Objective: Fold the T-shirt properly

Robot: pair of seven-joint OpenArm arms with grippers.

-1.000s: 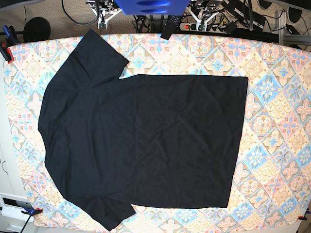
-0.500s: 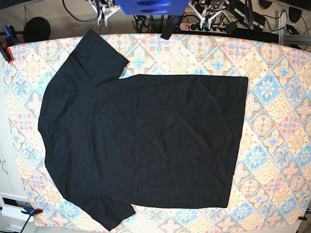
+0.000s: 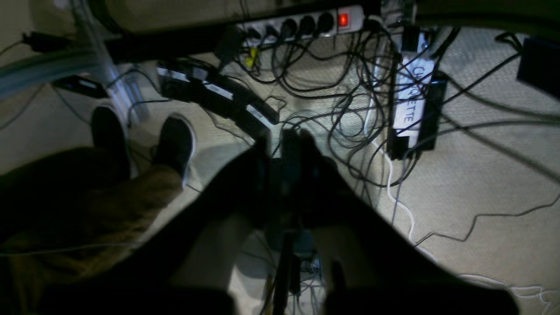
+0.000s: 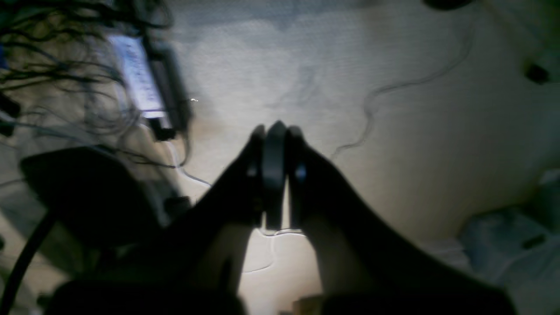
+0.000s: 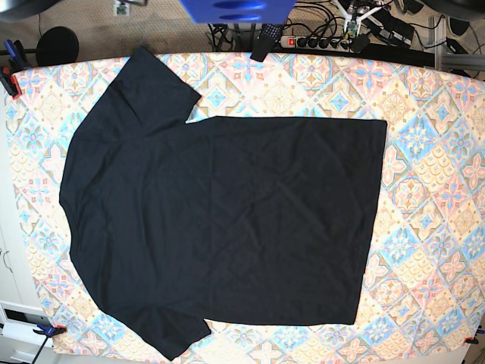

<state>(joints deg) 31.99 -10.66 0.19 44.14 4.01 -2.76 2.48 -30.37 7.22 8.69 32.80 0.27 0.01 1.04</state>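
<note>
Black cotton covers most of the desk point(image 5: 432, 189): the T-shirt point(image 5: 227, 205) is laid flat and unfolded on the patterned cloth, nothing yet turned over. Its long axis is set left to right in the base view, with the collar and both sleeves at the left and the straight hem at the right. One sleeve is pointed toward the far edge, the other toward the near edge. Bare cloth is left along the far side and in a wide band at the right.

At the left of the base view, no part of the right arm is seen over the desk. In its wrist view the right pincer point(image 4: 274, 144) is clenched, the tips pressed together with nothing between them, and only floor and cables are shown beyond it. At the right of the base view, a little of the left arm point(image 5: 356, 17) is seen past the far edge. In its wrist view the left pincer point(image 3: 282, 148) is held nearly shut and grasps nothing; cables, a power strip point(image 3: 302, 24) and a seated person's shoes point(image 3: 175, 140) are seen below.

The T-shirt therefore lies forward of and below both pincers, well apart from each. By side, the sleeve end is judged nearer the right arm and the hem end nearer the left arm, so the far long edge would probably be approached by both together.

No container is in view.
</note>
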